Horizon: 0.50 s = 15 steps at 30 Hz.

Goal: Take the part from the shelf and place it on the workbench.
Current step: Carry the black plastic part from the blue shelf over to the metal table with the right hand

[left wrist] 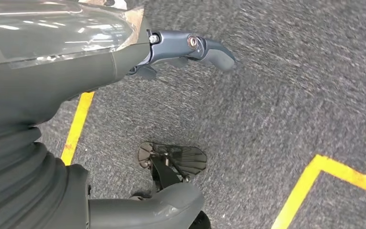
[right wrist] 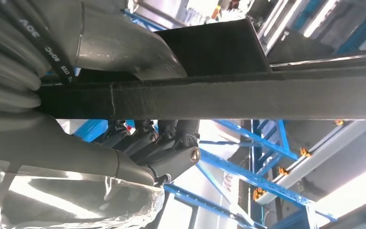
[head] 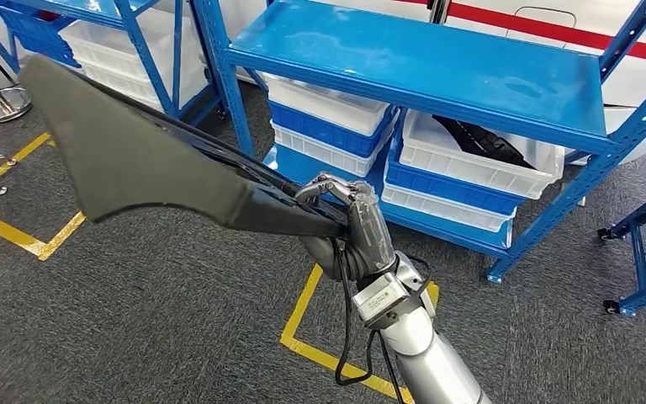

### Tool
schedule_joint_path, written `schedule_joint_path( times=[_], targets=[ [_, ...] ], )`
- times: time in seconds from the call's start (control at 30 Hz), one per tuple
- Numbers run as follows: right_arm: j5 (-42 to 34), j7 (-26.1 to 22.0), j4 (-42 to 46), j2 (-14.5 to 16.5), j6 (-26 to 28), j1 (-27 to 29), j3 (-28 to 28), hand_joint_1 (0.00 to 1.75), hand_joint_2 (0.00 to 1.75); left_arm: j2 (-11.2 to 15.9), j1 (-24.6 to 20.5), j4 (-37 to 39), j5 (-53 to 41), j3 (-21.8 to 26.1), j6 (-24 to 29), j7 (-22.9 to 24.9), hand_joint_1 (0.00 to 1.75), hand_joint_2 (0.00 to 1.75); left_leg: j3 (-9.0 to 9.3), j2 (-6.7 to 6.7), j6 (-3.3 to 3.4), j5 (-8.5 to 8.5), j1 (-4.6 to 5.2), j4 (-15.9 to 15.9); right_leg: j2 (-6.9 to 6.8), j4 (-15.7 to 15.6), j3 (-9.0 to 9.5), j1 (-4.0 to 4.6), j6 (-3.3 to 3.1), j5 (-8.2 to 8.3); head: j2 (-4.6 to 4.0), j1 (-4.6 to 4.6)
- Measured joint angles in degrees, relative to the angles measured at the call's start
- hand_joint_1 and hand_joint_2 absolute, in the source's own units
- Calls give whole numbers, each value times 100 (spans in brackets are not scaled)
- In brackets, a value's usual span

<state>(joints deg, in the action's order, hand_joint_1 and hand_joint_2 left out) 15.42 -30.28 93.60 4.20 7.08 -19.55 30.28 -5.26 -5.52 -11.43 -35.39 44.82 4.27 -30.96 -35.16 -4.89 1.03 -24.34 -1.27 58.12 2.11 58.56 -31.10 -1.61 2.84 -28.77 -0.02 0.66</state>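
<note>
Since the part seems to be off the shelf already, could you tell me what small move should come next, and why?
Probably carry it away from the shelf toward the workbench. The right robot hand grips the narrow end of the long dark part, which hangs in the air over the grey carpet, clear of the white bins. No workbench shows here, so the robot likely has to turn first.

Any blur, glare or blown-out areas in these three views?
Head view: sharp and evenly lit, with mild sheen on the blue shelf. Left wrist view: the carpet is smeared, and reflections streak the clear cover by the left robot hand. Right wrist view: background overexposed to white behind the right robot hand, and the dark part is underlit.
</note>
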Motion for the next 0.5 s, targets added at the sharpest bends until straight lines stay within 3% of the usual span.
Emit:
schedule_joint_path(
  times=[0.1,0.17,0.23,0.27,0.3,0.33,0.37,0.4,0.47,0.5],
  targets=[
    [-8,-79,17,-16,14,88,-50,175,175,1,53,1,-7,8,25,-21,0,175,-54,-69,-119,43,-28,-18,-77,-43,8,19,-122,52,1,2],
    [-13,-127,56,-17,31,158,-97,175,175,1,77,2,-13,12,27,-39,0,175,-163,114,-158,-108,-33,201,-162,-59,9,-5,-203,83,0,20],
    [-10,-172,113,-34,50,259,-172,175,175,4,73,2,-14,15,38,-54,0,175,-470,376,-183,-486,-23,888,-269,-63,7,18,-256,86,1,46],
    [-6,-188,139,-48,58,320,-219,175,175,6,71,2,-15,16,46,-57,0,175,-651,435,-194,-660,-25,1293,-334,-63,5,39,-267,81,1,55],
    [2,-195,164,-62,64,381,-264,175,175,7,71,2,-21,17,54,-59,0,175,-776,460,-197,-754,-26,1582,-400,-63,3,58,-271,78,1,53],
    [12,-201,189,-74,68,429,-303,175,175,7,72,2,-34,18,57,-59,0,175,-798,472,-190,-742,-25,1664,-460,-62,3,72,-274,75,0,54],
    [27,-210,218,-83,70,464,-339,175,175,7,73,1,-50,18,56,-58,0,175,-696,487,-171,-631,-23,1503,-516,-62,5,84,-276,72,0,54],
    [40,-221,248,-88,70,484,-365,175,175,10,70,-1,-66,18,51,-58,0,175,-488,530,-140,-461,-15,1147,-566,-62,10,93,-278,69,1,54],
    [62,-243,303,-96,69,497,-410,175,175,17,47,-12,-99,17,28,-69,0,175,-58,728,-58,-227,36,378,-649,-61,14,130,-274,60,1,50],
    [69,-250,320,-98,69,502,-429,175,175,21,31,-19,-109,16,16,-79,0,175,52,793,-24,-185,67,162,-688,-59,12,149,-268,55,0,47]
  ],
)
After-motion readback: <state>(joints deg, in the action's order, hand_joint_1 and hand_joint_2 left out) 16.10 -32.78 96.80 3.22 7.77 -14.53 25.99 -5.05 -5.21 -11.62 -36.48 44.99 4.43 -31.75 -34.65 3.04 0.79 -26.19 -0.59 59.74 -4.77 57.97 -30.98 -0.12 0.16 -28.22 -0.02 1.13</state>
